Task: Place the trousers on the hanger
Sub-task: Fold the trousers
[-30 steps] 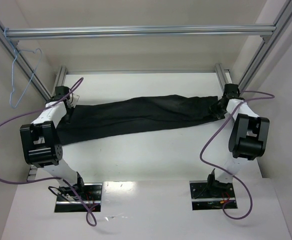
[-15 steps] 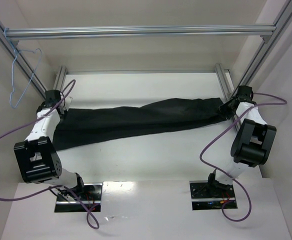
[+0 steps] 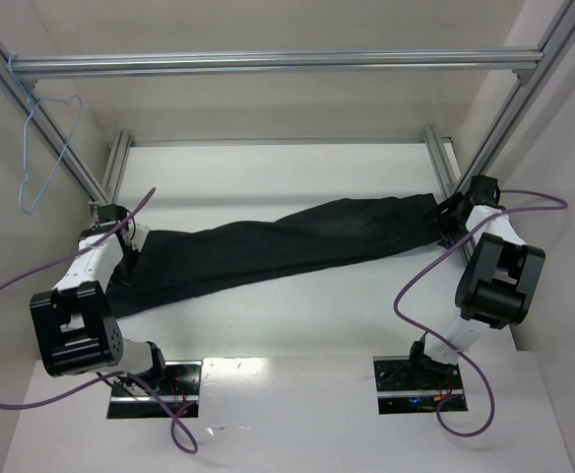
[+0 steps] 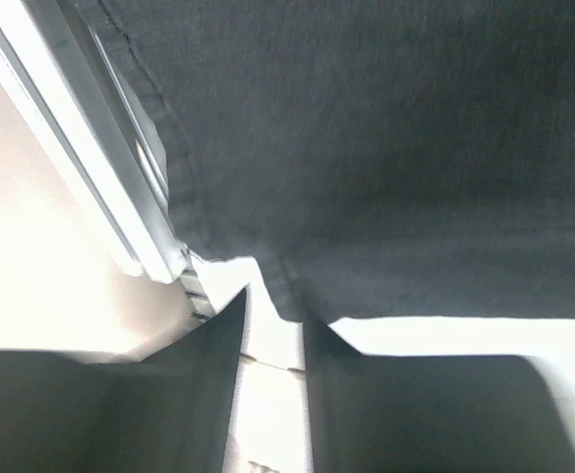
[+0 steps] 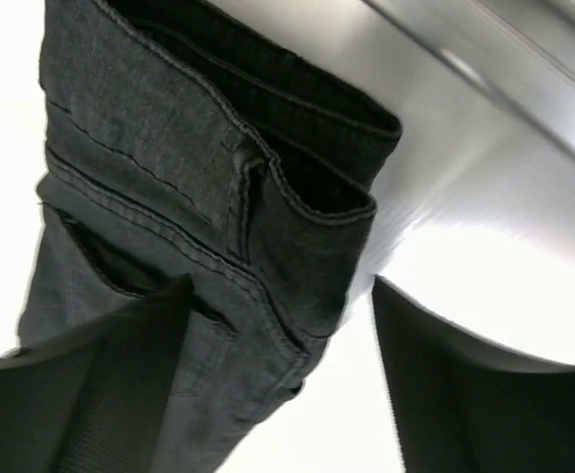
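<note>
I saw the trousers (image 3: pixel 278 246) stretched across the table (image 3: pixel 297 320). Left gripper (image 4: pixel 275 307) stood narrowly parted at the hem (image 4: pixel 289 296); right gripper (image 5: pixel 280 286) gaped wide about the waistband (image 5: pixel 268 128).

In the top view the trousers (image 3: pixel 297 241) end out of sight under the left gripper (image 3: pixel 128 244) at mid left, and the right gripper (image 3: pixel 446 213) at mid right is in sight at the waistband end. The left wrist view cuts the cloth off at its top and right edges; the right wrist view blurs the frame bar (image 5: pixel 504 89) at upper right.
</note>
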`<state>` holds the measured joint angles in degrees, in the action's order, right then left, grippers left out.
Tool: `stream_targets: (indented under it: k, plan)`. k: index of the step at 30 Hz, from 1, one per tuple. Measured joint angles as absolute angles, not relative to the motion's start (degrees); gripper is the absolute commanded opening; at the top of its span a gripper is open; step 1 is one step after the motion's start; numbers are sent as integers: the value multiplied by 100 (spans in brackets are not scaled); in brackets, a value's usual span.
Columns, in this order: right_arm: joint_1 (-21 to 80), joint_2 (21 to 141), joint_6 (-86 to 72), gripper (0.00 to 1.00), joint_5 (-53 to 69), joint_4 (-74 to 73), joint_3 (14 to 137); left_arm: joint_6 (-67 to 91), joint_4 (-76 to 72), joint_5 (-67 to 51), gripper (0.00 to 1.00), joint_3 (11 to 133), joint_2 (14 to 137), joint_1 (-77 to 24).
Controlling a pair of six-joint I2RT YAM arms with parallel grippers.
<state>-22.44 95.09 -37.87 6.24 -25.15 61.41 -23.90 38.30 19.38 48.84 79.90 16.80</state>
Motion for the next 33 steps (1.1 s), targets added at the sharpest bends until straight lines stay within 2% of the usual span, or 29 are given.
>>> stream_targets:
  k: [1,2,4,8,20,29,33]
  plan:
    - [-2252,9518,-3760,89,604,-2517,6134,-2432,3900,1942,56,4880,7957,1686]
    - [-2255,9520,-3732,100,589,-2517,6132,-2447,3968,1944,65,4875,7918,1695]
    - [-2255,9520,-3682,100,567,-2515,6132,-2464,4108,1946,79,4875,7837,1704]
    - [-2257,9507,-3651,100,513,-2473,5992,-2491,4421,1933,88,4950,7708,1710]
    - [-2252,9507,-3675,100,471,-2307,5686,-2532,4480,1911,96,4292,7675,1634]
    - [-2198,9697,-3828,100,528,-2005,5666,-2589,4333,1833,96,4073,7754,1621]
    - [-2196,9789,-3920,100,624,-1903,5664,-2921,3981,1964,89,3745,7894,1592]
